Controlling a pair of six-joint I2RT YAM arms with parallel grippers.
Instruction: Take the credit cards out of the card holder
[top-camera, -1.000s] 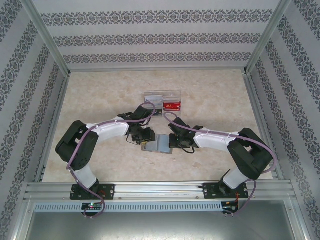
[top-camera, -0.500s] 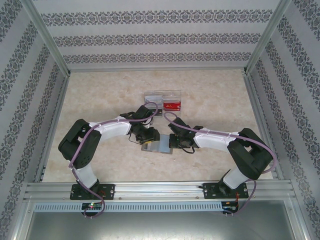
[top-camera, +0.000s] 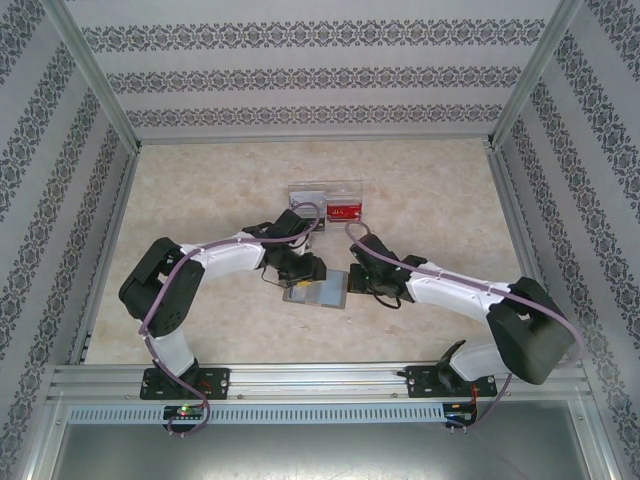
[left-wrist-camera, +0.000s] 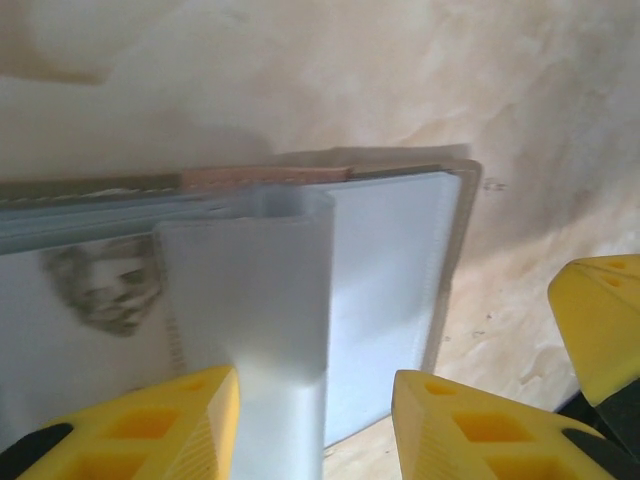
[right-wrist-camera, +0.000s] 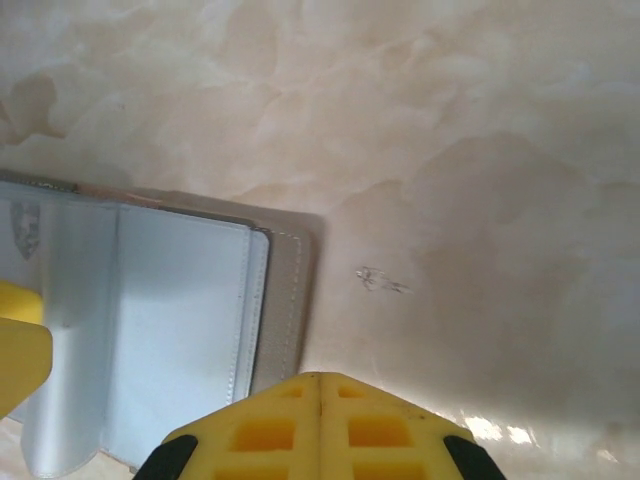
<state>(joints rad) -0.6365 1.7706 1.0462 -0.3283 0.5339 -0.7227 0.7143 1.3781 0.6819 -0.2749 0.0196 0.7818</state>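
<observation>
The card holder (top-camera: 322, 291) lies open on the table, its pale blue-grey pockets facing up (left-wrist-camera: 390, 280) and its grey cover edge (right-wrist-camera: 290, 300) showing on the right. A reddish-brown strip of the cover shows along the holder's far side. My left gripper (top-camera: 303, 270) (left-wrist-camera: 315, 400) is open over the holder. A loose translucent pocket leaf (left-wrist-camera: 260, 300) stands between its jaws, against the left finger (left-wrist-camera: 160, 425) and apart from the other. My right gripper (top-camera: 362, 283) (right-wrist-camera: 320, 385) is shut and empty, just right of the holder and off it.
A clear two-compartment box (top-camera: 325, 196) stands behind the grippers, with a red card (top-camera: 343, 211) in its right half. The metal frame rail (top-camera: 320, 378) runs along the near edge. Bare marble table (right-wrist-camera: 480, 200) stretches to the right of the holder.
My right gripper has drawn back to the right, off the holder, and its arm has stretched out. My left gripper has shifted slightly right, further over the open holder.
</observation>
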